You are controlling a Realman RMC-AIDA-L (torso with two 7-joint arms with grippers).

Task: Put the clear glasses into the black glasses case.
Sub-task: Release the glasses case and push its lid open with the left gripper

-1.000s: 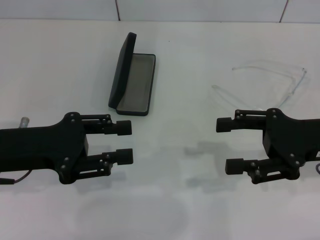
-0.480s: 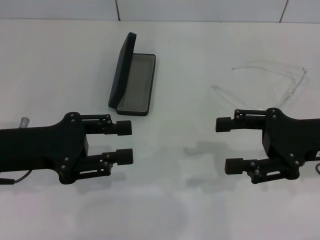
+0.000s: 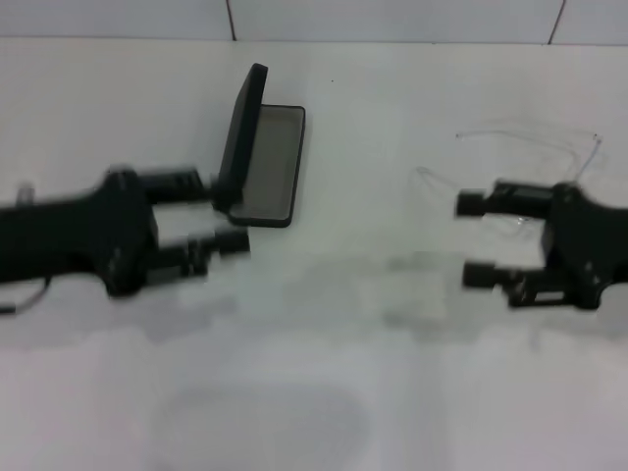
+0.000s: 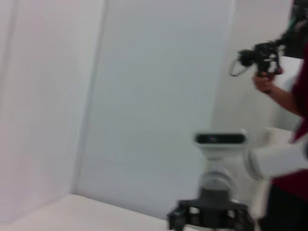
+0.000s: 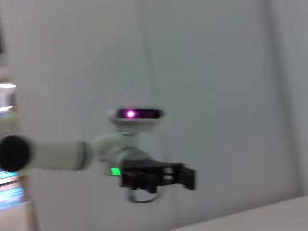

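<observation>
We see the white bench (image 3: 314, 392) bare in front of us. A little farther on, our two arms reach in from the sides. The left gripper (image 3: 221, 213) has its fingers (image 3: 233, 241) apart and holds nothing. Its tips are high above the near end of the black glasses case (image 3: 263, 162). The right gripper (image 3: 474, 240) also has its fingers (image 3: 479, 276) apart and empty. It is high above the clear glasses (image 3: 530, 162), over their near side.

The case lies open on the bench, left of the middle. Its lid stands up along the left side. The tray shows a grey lining and there is nothing in it. The glasses lie on the bench, well apart from the case, on the right.

The head view alone shows the case and the glasses. The left wrist view shows a white robot (image 4: 219, 183) by a pale wall and a person's hand (image 4: 265, 84) holding a black handle. The right wrist view shows a white robot with a purple light (image 5: 130, 113) and a black gripper (image 5: 159, 177).
</observation>
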